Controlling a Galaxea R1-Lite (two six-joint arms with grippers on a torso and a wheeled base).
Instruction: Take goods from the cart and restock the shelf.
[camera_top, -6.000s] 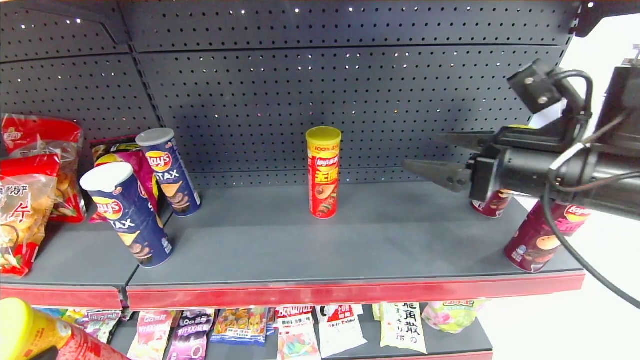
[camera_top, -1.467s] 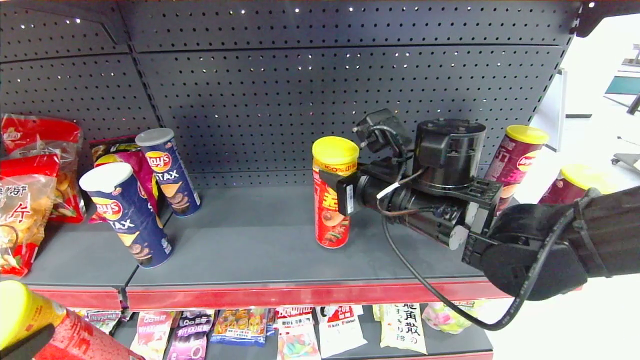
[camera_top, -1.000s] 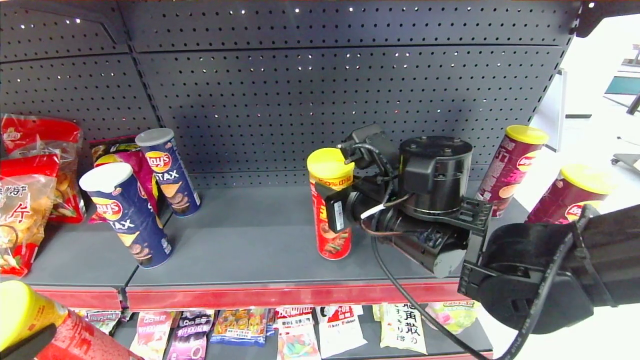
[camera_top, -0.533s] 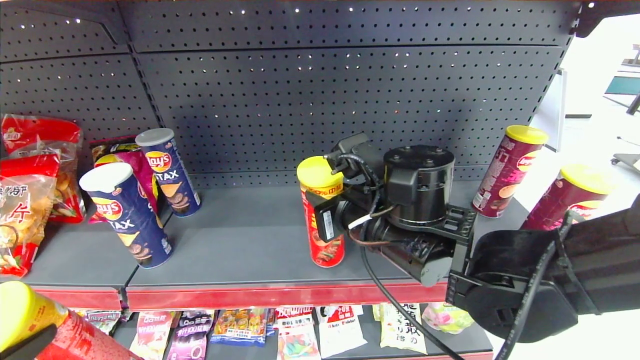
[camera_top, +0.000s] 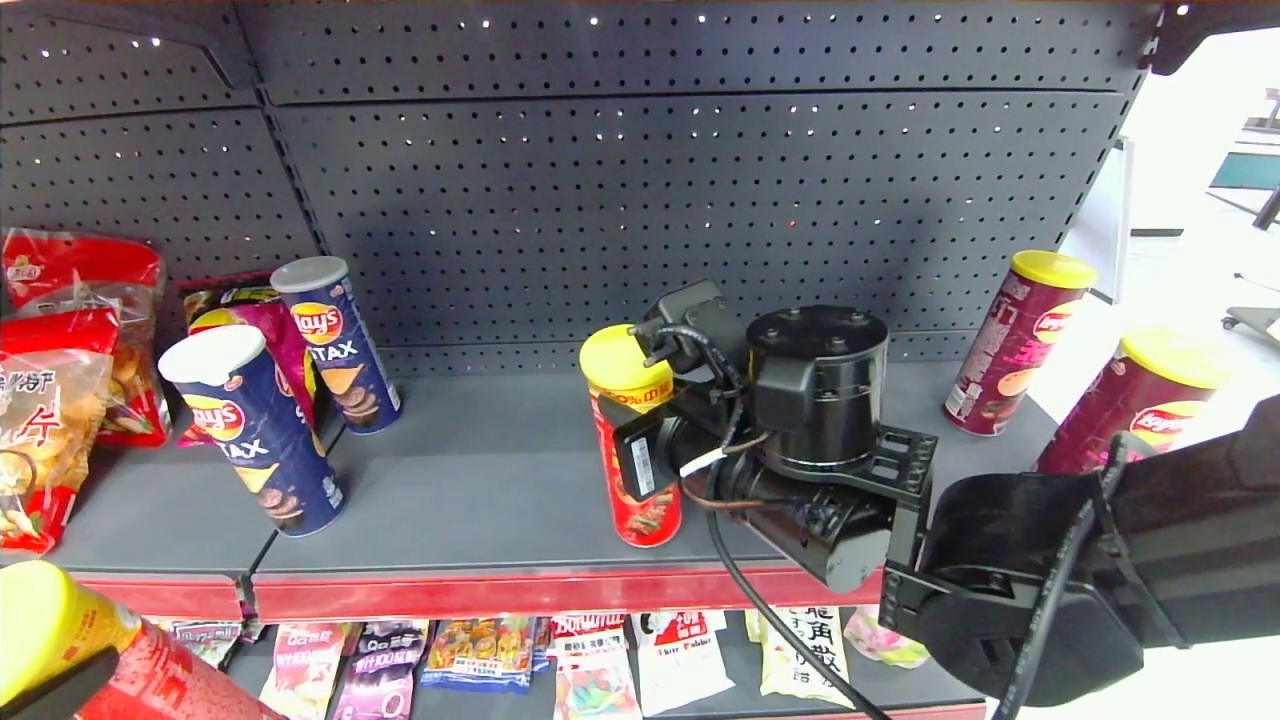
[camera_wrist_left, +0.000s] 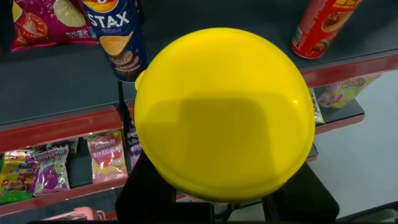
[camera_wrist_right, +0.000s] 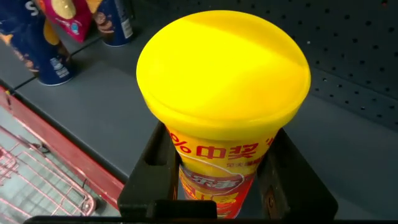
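red can (camera_top: 645, 510) with a yellow lid is clamped in the right gripper (camera_wrist_right: 217, 182), whose fingers press against both its sides. it leans slightly near the front edge of the shelf (camera_top: 480, 480); whether its base touches the board i cannot tell. left gripper (camera_wrist_left: 217, 208) is closed the same way on a second red can (camera_wrist_left: 224, 112), below the shelf's left end. counted: two red cans, two blue cans (camera_top: 255, 440) at the shelf's left, two maroon cans (camera_top: 1010, 340) at its right.
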